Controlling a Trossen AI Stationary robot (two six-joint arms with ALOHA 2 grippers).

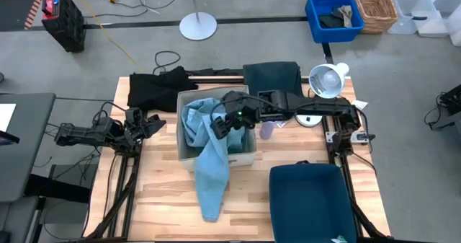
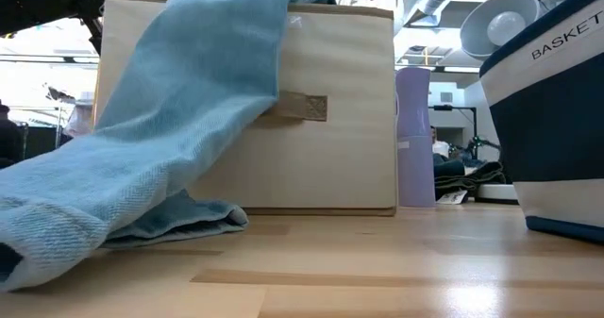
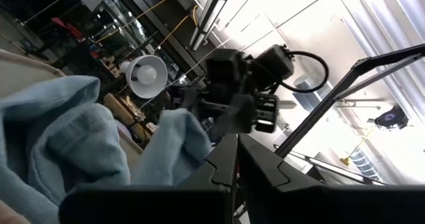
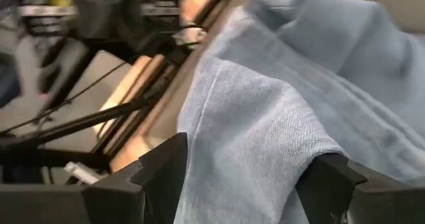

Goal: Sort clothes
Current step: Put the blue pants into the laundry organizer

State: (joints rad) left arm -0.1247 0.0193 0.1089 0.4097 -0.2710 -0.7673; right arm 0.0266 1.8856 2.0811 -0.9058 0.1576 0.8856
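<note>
We see the right tool (image 1: 222, 125) open over the box (image 1: 245, 155), the blue garment (image 1: 211, 174) released; next, tuck its hanging tail inside.

Both arms were matte black, jointed, with boxy wrist housings. Right arm (image 1: 302, 102) carried a looped black cable. Left arm (image 1: 94, 133) trailed loose black wiring.

Pale blue-grey garment (image 1: 205, 146) half in my beige box (image 1: 245, 156), bunched inside, long tail draped over front wall onto table. Black garment (image 1: 155, 88) crumpled behind box, dark green one (image 1: 272, 76) flat beside it
</note>
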